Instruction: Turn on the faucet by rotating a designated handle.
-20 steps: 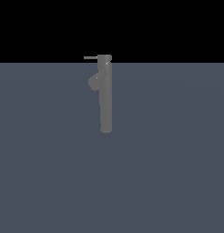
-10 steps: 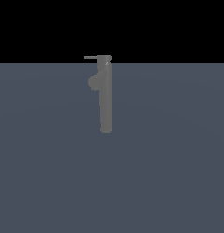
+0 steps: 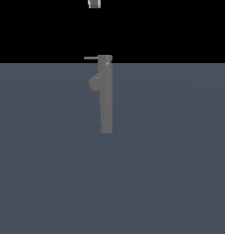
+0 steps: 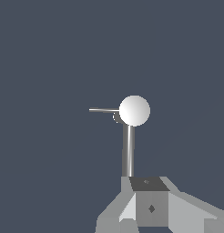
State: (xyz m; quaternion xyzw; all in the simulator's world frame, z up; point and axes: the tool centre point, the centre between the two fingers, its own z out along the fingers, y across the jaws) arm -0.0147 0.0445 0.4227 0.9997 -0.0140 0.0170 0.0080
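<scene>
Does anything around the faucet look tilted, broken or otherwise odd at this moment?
Nothing stands out. The faucet stands upright on the floor, its handle level, pointing toward the exterior view's left, above the spout. The gripper shows only as a small piece at the top edge, well above and apart from it.

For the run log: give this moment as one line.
phase: approach | gripper: high above, clear of tall matte grey faucet column | thin grey rod handle: untouched, pointing to exterior view's left | jaws: unclear
</scene>
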